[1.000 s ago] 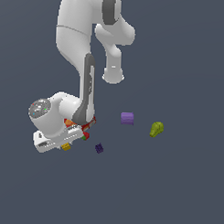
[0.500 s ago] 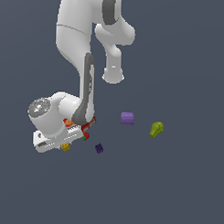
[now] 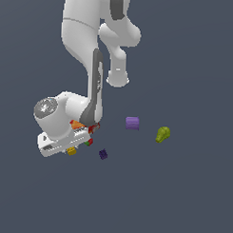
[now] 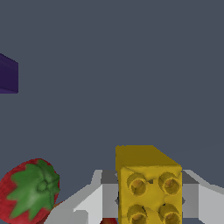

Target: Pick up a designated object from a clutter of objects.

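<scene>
The designated object, a tiny yellow cube with studs (image 3: 71,151), lies low at the exterior view's left, right under my hand. In the wrist view the yellow cube (image 4: 148,186) sits between my two fingers, with a grey pad (image 4: 108,192) against each side. My gripper (image 3: 70,146) (image 4: 149,199) is shut on it, down by the floor. A tiny red-green strawberry-like piece (image 3: 89,141) (image 4: 30,190) lies close beside the gripper. The tiny dark-purple cube (image 3: 103,154) (image 4: 8,74) lies a little further off.
A red box (image 3: 78,124) is mostly hidden behind my wrist. A purple block (image 3: 132,123) and an olive-green lump (image 3: 162,134) lie toward the exterior view's right, apart from the gripper. The floor is plain dark grey.
</scene>
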### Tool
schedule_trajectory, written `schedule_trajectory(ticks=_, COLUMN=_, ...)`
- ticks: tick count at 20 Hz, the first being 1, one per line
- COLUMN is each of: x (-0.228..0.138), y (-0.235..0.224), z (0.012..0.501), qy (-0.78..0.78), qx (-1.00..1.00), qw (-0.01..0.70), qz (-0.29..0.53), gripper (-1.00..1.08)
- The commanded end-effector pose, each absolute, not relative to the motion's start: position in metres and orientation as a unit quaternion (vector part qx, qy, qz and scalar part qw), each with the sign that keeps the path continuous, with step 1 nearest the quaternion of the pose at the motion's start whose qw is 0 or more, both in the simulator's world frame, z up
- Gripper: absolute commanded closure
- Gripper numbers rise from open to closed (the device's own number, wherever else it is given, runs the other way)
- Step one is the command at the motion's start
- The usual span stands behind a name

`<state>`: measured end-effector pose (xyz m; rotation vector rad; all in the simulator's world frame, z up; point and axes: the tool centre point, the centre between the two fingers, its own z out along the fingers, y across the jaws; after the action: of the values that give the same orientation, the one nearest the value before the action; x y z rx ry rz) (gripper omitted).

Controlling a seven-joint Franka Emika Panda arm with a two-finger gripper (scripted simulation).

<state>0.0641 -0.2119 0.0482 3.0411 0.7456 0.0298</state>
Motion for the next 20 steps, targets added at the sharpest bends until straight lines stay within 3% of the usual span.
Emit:
schedule_trajectory(ticks=1, x=0.062, y=-0.2, z=0.057, qy=0.239, qx=0.971, qw=0.005, qz=0.01, gripper=1.08)
schedule_trajectory(ticks=20, x=0.025, y=-0.022, z=0.186, qy=0.238, qx=0.971, qw=0.004, qz=0.006, gripper=1.08)
